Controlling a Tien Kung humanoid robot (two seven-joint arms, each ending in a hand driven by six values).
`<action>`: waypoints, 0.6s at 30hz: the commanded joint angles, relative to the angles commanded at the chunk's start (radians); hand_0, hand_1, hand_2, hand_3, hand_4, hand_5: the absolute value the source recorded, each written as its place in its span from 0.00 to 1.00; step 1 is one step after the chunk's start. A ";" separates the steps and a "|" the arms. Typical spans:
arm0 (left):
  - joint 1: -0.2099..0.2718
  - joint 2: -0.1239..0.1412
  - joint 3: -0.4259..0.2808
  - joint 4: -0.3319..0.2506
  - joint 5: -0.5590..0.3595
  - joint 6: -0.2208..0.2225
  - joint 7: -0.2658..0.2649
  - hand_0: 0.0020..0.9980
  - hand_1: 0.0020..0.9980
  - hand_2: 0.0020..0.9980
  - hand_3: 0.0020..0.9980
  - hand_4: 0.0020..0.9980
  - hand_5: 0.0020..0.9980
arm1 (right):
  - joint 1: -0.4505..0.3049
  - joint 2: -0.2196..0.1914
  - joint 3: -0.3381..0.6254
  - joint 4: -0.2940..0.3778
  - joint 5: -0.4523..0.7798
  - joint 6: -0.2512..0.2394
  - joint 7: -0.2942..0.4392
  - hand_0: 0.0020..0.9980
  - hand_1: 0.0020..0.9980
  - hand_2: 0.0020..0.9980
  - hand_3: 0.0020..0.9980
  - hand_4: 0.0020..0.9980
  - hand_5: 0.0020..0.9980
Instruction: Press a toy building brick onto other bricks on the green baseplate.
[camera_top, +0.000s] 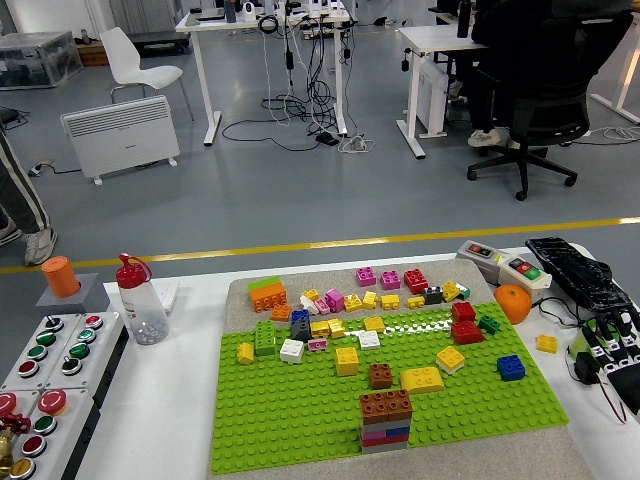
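The green baseplate lies on a grey mat in the middle of the table. A stack of bricks with a brown brick on top stands at its front edge. Loose on the plate are a small brown brick, a yellow sloped brick, a yellow brick and a blue brick. Several more bricks lie along the plate's far edge. My right hand is at the right edge, off the plate, fingers relaxed and holding nothing. My left hand is out of view.
A button box and a clear bottle with a red cap stand at the left. An orange, a grey switch box, a black keyboard and a green gadget with a red wire lie at the right.
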 joint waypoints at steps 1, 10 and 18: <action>0.000 0.000 0.000 0.000 0.000 0.000 0.000 0.66 0.69 0.70 0.58 0.29 1.00 | 0.000 0.000 0.000 -0.001 0.001 -0.001 0.001 0.84 0.80 0.81 0.78 0.54 0.45; 0.006 -0.001 -0.002 0.000 0.006 -0.001 0.001 0.66 0.69 0.70 0.58 0.29 1.00 | -0.004 0.001 -0.004 -0.005 -0.001 -0.011 0.002 0.83 0.79 0.81 0.78 0.57 0.46; 0.008 -0.001 -0.002 0.000 0.007 -0.002 0.001 0.66 0.69 0.70 0.58 0.29 1.00 | -0.007 0.003 -0.007 -0.006 -0.024 -0.020 -0.004 0.83 0.79 0.81 0.78 0.58 0.43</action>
